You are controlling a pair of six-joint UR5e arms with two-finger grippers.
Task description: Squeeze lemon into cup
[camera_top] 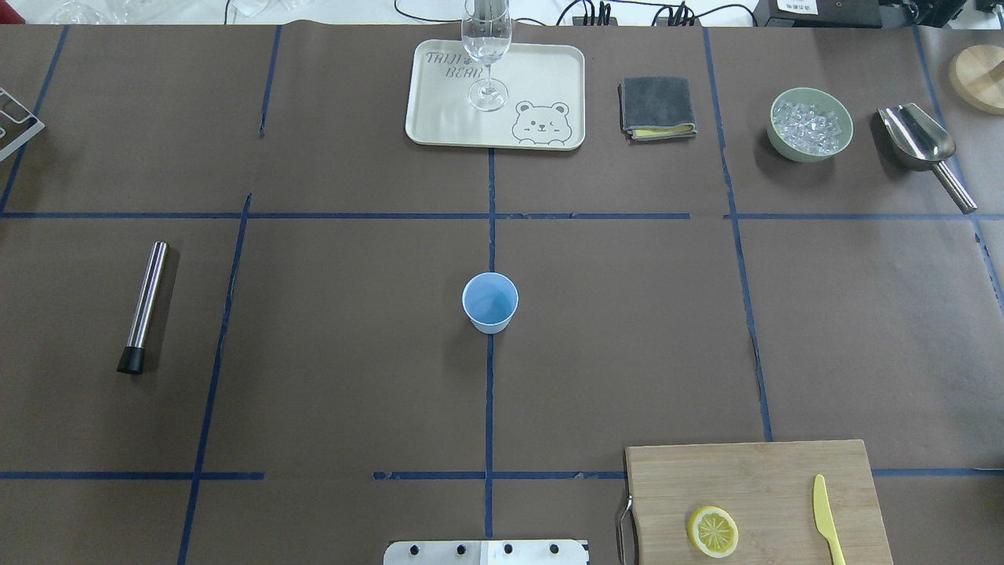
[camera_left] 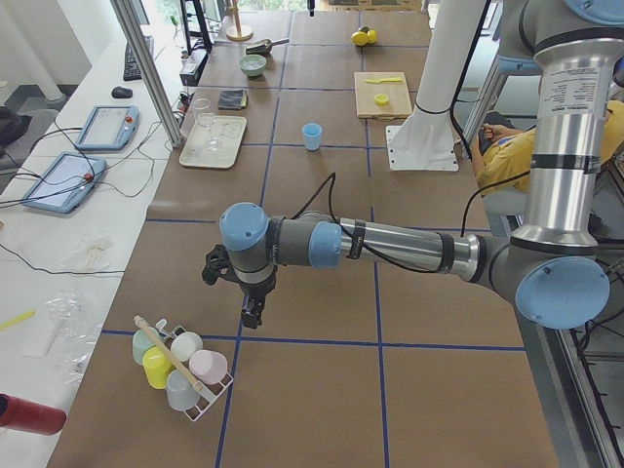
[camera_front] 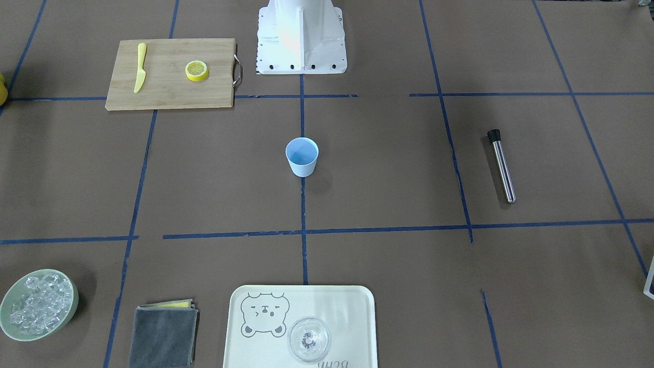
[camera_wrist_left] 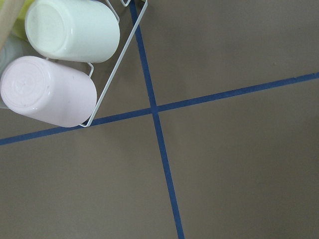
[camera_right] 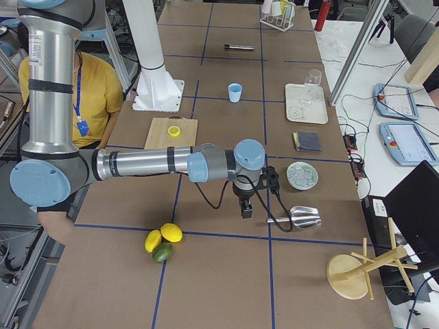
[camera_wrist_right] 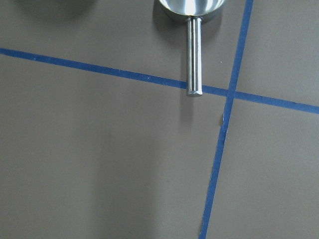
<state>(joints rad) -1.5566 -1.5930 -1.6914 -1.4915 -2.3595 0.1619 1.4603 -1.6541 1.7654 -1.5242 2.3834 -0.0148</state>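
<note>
The lemon slice (camera_top: 713, 531) lies flat on a wooden cutting board (camera_top: 753, 479) at the near right of the table; it also shows in the front view (camera_front: 196, 70). The light-blue cup (camera_top: 490, 302) stands upright at the table's centre, also in the front view (camera_front: 302, 156). Both grippers are far from them. My left gripper (camera_left: 252, 317) hangs over the table's left end beside a cup rack. My right gripper (camera_right: 245, 211) hangs over the right end near a metal scoop. I cannot tell whether either is open or shut. Neither wrist view shows fingers.
A yellow plastic knife (camera_top: 825, 518) lies on the board. A steel muddler (camera_top: 144, 306) lies at left. A tray (camera_top: 439, 118) with a clear glass (camera_top: 487, 55), a grey cloth (camera_top: 657, 107), a green ice bowl (camera_top: 810, 124) and a scoop (camera_top: 922, 145) line the far side. A cup rack (camera_left: 180, 366) stands at the left end.
</note>
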